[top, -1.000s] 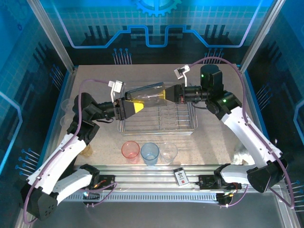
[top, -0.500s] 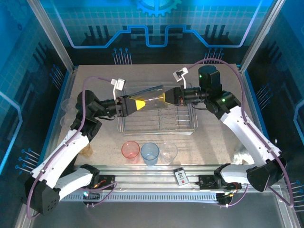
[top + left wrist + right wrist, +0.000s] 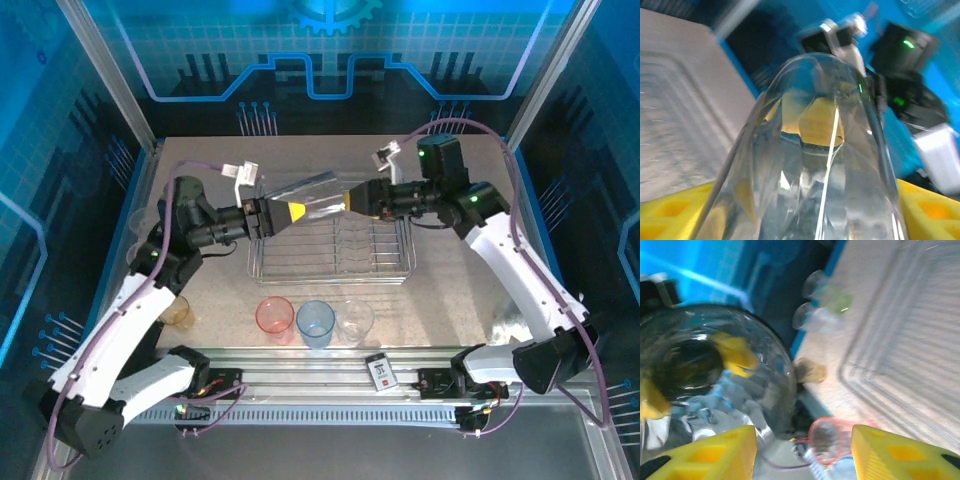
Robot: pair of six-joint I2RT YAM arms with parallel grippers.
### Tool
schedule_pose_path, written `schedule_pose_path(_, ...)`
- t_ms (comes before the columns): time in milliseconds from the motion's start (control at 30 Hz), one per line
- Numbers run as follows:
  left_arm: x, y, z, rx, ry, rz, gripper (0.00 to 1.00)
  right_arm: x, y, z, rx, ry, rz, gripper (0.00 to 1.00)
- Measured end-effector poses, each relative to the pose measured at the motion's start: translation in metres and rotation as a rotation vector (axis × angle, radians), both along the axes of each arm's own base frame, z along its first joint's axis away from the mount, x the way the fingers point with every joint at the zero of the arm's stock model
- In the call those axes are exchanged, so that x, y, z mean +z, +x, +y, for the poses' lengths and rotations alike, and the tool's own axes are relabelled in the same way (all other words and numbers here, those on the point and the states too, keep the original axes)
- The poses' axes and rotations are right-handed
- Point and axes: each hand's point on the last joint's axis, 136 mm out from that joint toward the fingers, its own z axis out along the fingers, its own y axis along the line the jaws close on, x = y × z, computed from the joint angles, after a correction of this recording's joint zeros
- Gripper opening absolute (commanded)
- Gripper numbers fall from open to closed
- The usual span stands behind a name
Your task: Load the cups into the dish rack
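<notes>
Above the dish rack (image 3: 330, 262) the clear tumbler (image 3: 318, 195) lies sideways, long axis spanning both arms: the left pincer (image 3: 290, 211) clasps one end, the right pincer (image 3: 353, 198) at the other stands parted.

2 white/blk arms (image 3: 130, 310), yellow fingers (image 3: 890, 452)

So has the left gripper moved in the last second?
Yes. The left gripper moved up the top view, from over the dish rack's left side toward its far rail.
</notes>
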Motion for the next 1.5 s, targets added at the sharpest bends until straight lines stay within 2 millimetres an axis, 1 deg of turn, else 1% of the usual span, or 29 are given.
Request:
schedule_pose_path(33, 0.001, 0.005, 0.009, 0.068, 0.043, 0.008, 0.19, -0.006, 0.008, -0.015, -0.064, -0.067, -0.01, 0.54)
schedule_pose_path(100, 0.004, 0.015, 0.027, 0.191, 0.135, 0.04, 0.17, -0.022, 0.021, -0.045, -0.177, -0.204, -0.016, 0.55)
schedule_pose_path(133, 0.004, 0.019, 0.037, 0.249, 0.186, 0.062, 0.18, -0.034, 0.025, -0.061, -0.23, -0.289, -0.011, 0.61)
schedule_pose_path(233, -0.003, 0.034, 0.056, 0.355, 0.334, 0.155, 0.15, -0.074, 0.029, -0.102, -0.322, -0.513, 0.033, 0.62)
schedule_pose_path(300, -0.015, 0.046, 0.063, 0.393, 0.433, 0.223, 0.14, -0.105, 0.027, -0.123, -0.348, -0.636, 0.087, 0.62)
schedule_pose_path(367, -0.036, 0.059, 0.065, 0.406, 0.54, 0.299, 0.14, -0.137, 0.02, -0.141, -0.356, -0.737, 0.152, 0.62)
schedule_pose_path(433, -0.057, 0.069, 0.065, 0.4, 0.641, 0.373, 0.14, -0.159, 0.012, -0.153, -0.351, -0.806, 0.204, 0.62)
schedule_pose_path(500, -0.077, 0.08, 0.064, 0.382, 0.737, 0.437, 0.1, -0.171, 0.006, -0.159, -0.344, -0.845, 0.227, 0.61)
schedule_pose_path(567, -0.096, 0.09, 0.063, 0.356, 0.827, 0.493, 0.08, -0.177, 0.002, -0.163, -0.342, -0.866, 0.231, 0.61)
schedule_pose_path(733, -0.141, 0.113, 0.066, 0.306, 1.032, 0.595, 0.07, -0.181, -0.01, -0.17, -0.349, -0.884, 0.212, 0.61)
schedule_pose_path(833, -0.159, 0.122, 0.071, 0.289, 1.128, 0.627, 0.07, -0.18, -0.018, -0.173, -0.356, -0.88, 0.2, 0.6)
schedule_pose_path(900, -0.165, 0.129, 0.073, 0.283, 1.168, 0.625, 0.07, -0.179, -0.023, -0.175, -0.361, -0.877, 0.191, 0.6)
schedule_pose_path(1100, -0.17, 0.153, 0.071, 0.283, 1.214, 0.587, 0.08, -0.177, -0.033, -0.177, -0.368, -0.863, 0.172, 0.6)
schedule_pose_path(1200, -0.184, 0.16, 0.069, 0.263, 1.232, 0.602, 0.07, -0.18, -0.039, -0.178, -0.37, -0.861, 0.169, 0.59)
schedule_pose_path(1367, -0.217, 0.171, 0.069, 0.238, 1.254, 0.662, 0.07, -0.185, -0.053, -0.182, -0.371, -0.854, 0.161, 0.58)
schedule_pose_path(1500, -0.231, 0.175, 0.071, 0.232, 1.262, 0.686, 0.09, -0.186, -0.061, -0.183, -0.377, -0.845, 0.147, 0.58)
